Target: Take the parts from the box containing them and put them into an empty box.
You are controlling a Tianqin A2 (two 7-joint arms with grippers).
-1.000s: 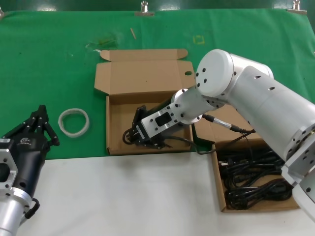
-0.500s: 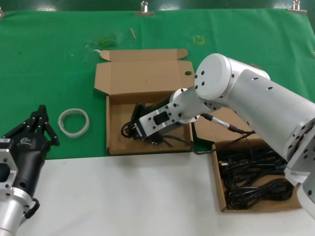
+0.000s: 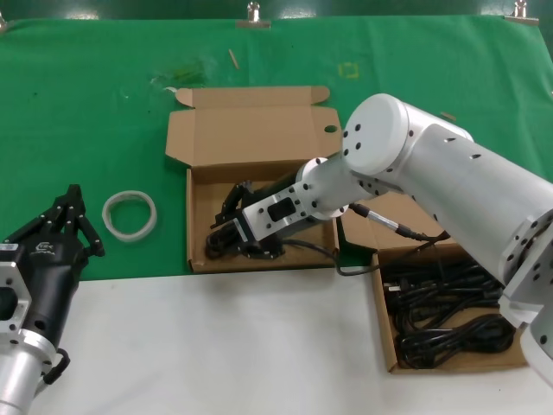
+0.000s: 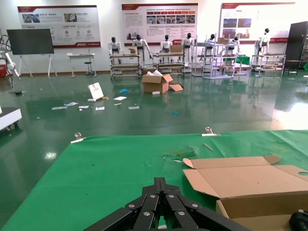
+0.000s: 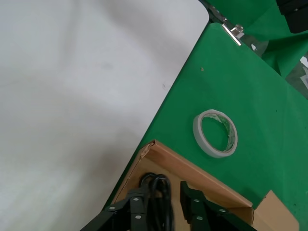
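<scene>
My right gripper (image 3: 222, 239) is low inside the left brown box (image 3: 200, 186), near its front left corner. Its fingers are open around a black cord bundle (image 3: 232, 249); in the right wrist view the bundle (image 5: 160, 190) lies against one finger (image 5: 136, 207) with a gap to the other, by the box wall (image 5: 192, 173). One strand trails over the box's front right corner (image 3: 350, 268) toward the right box (image 3: 386, 350), which holds several more black cords (image 3: 445, 316). My left gripper (image 3: 73, 213) is shut and parked at the lower left.
A whitish translucent ring (image 3: 130, 215) lies on the green mat left of the left box; it also shows in the right wrist view (image 5: 215, 133). The left box's flap lid (image 3: 251, 130) stands open behind it. White table surface (image 3: 216, 346) runs along the front.
My right gripper has moved left along the left box toward its front left corner, carrying the cord bundle with it. The left arm has not moved.
</scene>
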